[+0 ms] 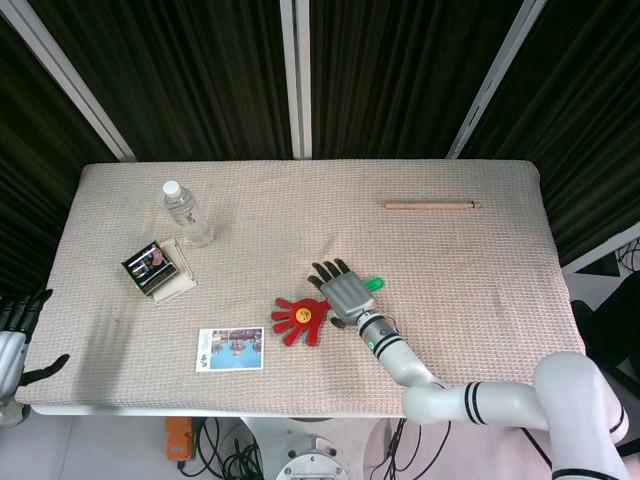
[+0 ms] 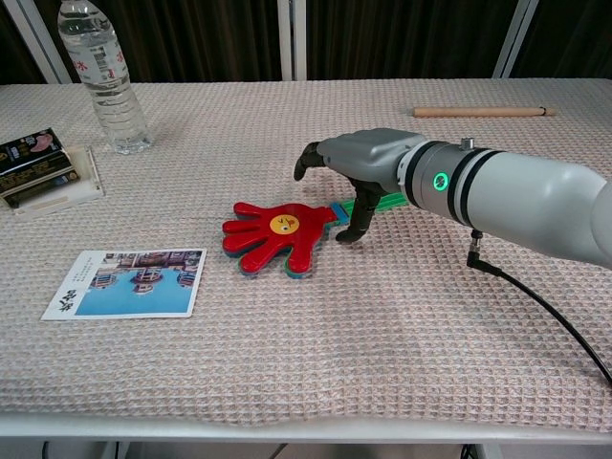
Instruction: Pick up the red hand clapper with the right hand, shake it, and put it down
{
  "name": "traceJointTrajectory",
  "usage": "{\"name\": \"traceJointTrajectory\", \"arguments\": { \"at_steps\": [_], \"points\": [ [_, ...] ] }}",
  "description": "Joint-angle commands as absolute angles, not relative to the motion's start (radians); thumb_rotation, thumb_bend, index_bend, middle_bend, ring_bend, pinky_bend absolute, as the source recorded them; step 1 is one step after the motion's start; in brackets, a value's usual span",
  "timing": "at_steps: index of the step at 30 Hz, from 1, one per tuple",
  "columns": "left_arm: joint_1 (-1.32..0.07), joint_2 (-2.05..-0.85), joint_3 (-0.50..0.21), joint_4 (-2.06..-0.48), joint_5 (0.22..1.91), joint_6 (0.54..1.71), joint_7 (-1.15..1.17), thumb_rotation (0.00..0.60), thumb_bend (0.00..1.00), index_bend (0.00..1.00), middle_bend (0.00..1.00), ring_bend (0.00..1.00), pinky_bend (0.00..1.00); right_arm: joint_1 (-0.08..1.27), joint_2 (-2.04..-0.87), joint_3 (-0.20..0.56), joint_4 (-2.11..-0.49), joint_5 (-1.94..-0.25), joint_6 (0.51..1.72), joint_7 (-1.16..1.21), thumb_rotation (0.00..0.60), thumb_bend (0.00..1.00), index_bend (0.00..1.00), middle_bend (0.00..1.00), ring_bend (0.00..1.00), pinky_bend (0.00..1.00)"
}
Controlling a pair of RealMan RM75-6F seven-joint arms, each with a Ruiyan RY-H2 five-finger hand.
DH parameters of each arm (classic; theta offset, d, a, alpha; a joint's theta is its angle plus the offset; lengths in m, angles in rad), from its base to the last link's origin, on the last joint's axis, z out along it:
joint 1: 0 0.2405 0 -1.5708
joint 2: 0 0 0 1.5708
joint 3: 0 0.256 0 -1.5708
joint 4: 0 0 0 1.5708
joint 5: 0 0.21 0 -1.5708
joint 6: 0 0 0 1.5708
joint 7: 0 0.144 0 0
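Clapper handle under right hand

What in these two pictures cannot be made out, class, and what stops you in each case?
- Green handle of the red hand clapper: mostly hidden under the right hand in both views; whether the hand grips it is unclear.
- Left hand: cut off by the head view's left edge, absent from the chest view.
- Water bottle: cap cut off by the chest view's top edge.
- Postcard print: too small in the head view.
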State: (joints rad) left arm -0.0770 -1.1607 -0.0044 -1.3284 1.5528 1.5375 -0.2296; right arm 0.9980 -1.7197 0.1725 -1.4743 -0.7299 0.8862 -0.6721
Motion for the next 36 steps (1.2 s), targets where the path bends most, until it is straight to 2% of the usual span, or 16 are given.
{"name": "traceJointTrajectory", "arguments": {
  "at_steps": [1,11,21,27,33,36],
  "points": [
    [-0.074,-1.162,-0.005,-1.324,1.552,1.539,-0.233,0.6,0.15,0.02,0.03,0.0,0.03,1.003,-1.727,0.175,-1.461,-0.73,0.883,-0.665,0.6,0.17,0.25,0.0,0.0,0.0],
    [-0.064,-1.161,-0.007,-1.314,1.548,1.547,-0.239,0.6,0.15,0.02,0.03,0.0,0.03,1.013,-1.745,0.174,-1.44,-0.728,0.885,-0.65,0.6,0.18,0.38,0.01,0.0,0.0],
    [-0.052,-1.165,-0.009,-1.305,1.545,1.56,-0.24,0.6,0.15,0.02,0.03,0.0,0.03,1.003,-1.756,0.168,-1.426,-0.736,0.912,-0.642,0.6,0.18,0.52,0.06,0.0,0.0],
    [-0.045,-1.169,-0.013,-1.297,1.542,1.567,-0.244,0.6,0.15,0.02,0.03,0.0,0.03,1.003,-1.755,0.165,-1.421,-0.737,0.901,-0.638,0.6,0.18,0.52,0.06,0.0,0.0],
    [-0.045,-1.171,-0.014,-1.292,1.545,1.567,-0.245,0.6,0.15,0.02,0.03,0.0,0.03,1.005,-1.753,0.166,-1.419,-0.735,0.894,-0.634,0.6,0.18,0.41,0.05,0.0,0.0],
    [-0.045,-1.172,-0.015,-1.291,1.544,1.566,-0.247,0.6,0.15,0.02,0.03,0.0,0.03,1.006,-1.753,0.165,-1.417,-0.734,0.89,-0.634,0.6,0.18,0.4,0.05,0.0,0.0]
  ]
}}
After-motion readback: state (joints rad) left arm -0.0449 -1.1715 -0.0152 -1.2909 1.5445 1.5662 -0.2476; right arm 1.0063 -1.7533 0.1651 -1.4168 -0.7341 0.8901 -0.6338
